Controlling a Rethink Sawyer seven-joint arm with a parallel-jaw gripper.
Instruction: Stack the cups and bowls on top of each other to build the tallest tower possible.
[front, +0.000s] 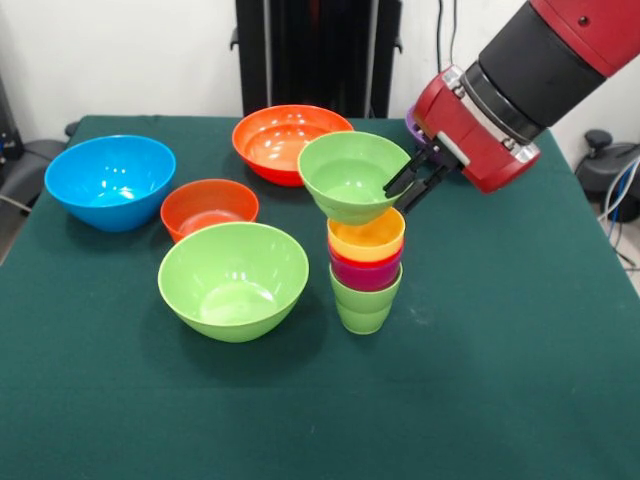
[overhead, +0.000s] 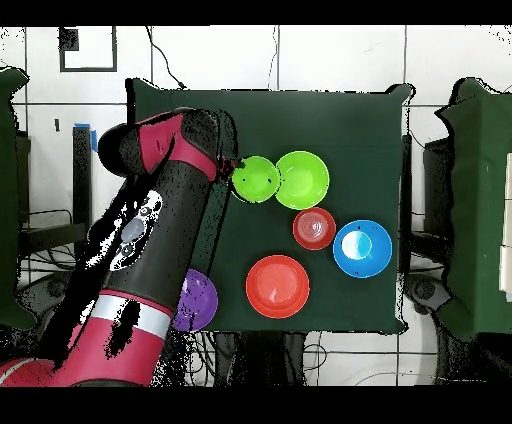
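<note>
The black fingers (front: 405, 186) sit narrow, pinched over the rim of the small green bowl (front: 352, 176), one tip inside the wall and one outside. The gripper (front: 412, 184) holds that bowl at the side nearest the red wrist; the bowl tilts, its mouth turned toward the camera across the table, and its base rests on, or just above, the yellow cup (front: 367, 238) — contact cannot be confirmed.

The tower (front: 366, 265) stands near the table's middle: green cup (front: 364, 300) at the bottom, a red-purple band above it, yellow on top. The large green bowl (front: 233, 279) sits just beside it. The small orange bowl (front: 209, 208), blue bowl (front: 110, 180) and large orange bowl (front: 285, 141) lie farther off; a purple bowl (overhead: 196, 299) shows from overhead, partly under the arm (overhead: 150, 230).

Judgement: the step in hand is seating the small bowl on the column. To do it well, level the bowl first, centre its base over the yellow cup's mouth, lower gently, then open the fingers straight apart — a sideways drag on release could topple the narrow stack. Withdraw upward, clear of the rim.
</note>
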